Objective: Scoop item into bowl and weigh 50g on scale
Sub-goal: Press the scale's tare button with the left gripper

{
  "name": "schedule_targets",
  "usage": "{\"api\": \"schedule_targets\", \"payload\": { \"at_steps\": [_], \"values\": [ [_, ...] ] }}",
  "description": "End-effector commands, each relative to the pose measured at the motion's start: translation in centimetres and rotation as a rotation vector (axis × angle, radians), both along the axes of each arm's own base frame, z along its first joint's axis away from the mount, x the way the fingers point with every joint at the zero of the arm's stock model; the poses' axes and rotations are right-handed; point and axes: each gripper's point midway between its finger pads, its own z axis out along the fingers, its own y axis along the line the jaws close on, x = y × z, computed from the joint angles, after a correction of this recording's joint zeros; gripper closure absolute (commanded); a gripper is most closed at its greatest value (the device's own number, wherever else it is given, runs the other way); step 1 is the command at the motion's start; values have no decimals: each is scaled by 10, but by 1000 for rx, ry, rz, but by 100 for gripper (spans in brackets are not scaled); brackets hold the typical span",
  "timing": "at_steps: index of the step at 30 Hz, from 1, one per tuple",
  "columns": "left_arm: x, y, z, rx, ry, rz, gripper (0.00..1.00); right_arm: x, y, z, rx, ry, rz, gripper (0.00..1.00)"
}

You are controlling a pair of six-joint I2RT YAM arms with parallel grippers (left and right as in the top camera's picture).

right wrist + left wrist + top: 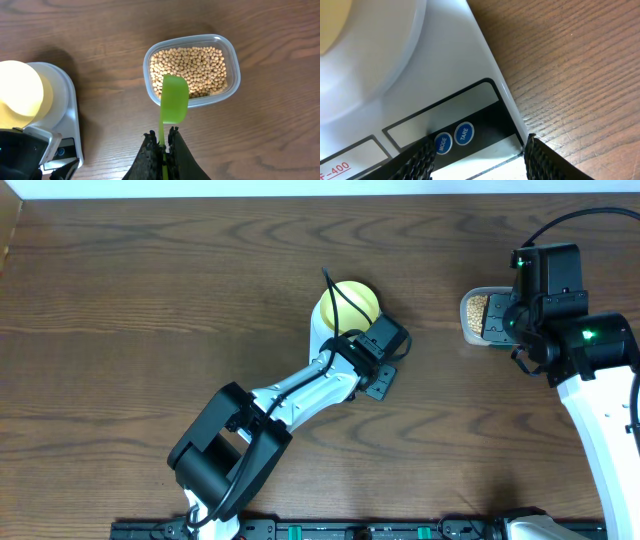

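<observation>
The white scale (385, 60) fills the left wrist view, with its display (445, 112) and blue MODE (443, 143) and TARE (464, 133) buttons. My left gripper (477, 160) hovers open over that front panel, holding nothing. The pale yellow bowl (348, 302) sits on the scale (322, 330), which my left arm partly hides. My right gripper (161, 140) is shut on the handle of a green scoop (174, 100). The scoop's empty cup hangs over the near rim of a clear tub (235, 75) filled with beige beans (195, 65). From the right wrist, bowl (17, 92) and scale (67, 110) are at left.
The tub (478, 315) stands at the right of the dark wooden table (150, 300), partly under my right arm (585, 350). My left arm (290, 400) stretches diagonally from the front edge up to the scale. A black rail runs along the table's front edge (330, 530).
</observation>
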Motion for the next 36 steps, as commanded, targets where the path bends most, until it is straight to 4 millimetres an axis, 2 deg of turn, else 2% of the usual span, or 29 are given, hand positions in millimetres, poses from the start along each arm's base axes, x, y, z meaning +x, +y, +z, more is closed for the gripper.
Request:
{"api": "schedule_targets", "payload": {
  "at_steps": [1, 9, 15, 19, 21, 27, 33, 36],
  "values": [
    [-4, 20, -16, 90, 19, 33, 40, 3, -2, 8, 2, -25, -10, 99],
    [3, 14, 45, -10, -84, 35, 39, 4, -2, 10, 3, -32, -10, 99],
    [-2, 19, 88, -64, -139, 37, 39, 4, -2, 9, 3, -31, -10, 99],
    [-7, 39, 119, -50, -192, 92, 39, 1, -3, 8, 0, -18, -10, 99],
    [-12, 50, 128, -29, -199, 103, 34, 0, -3, 6, -1, -10, -11, 99],
    [-38, 86, 118, 87, -87, 117, 33, -1, -5, 6, -13, -6, -18, 99],
    [-44, 91, 117, 104, -60, 138, 32, -5, -10, 4, -33, 12, -30, 99],
    [-44, 92, 126, 78, -77, 156, 32, -6, -13, 3, -51, 16, -41, 99]
  ]
}}
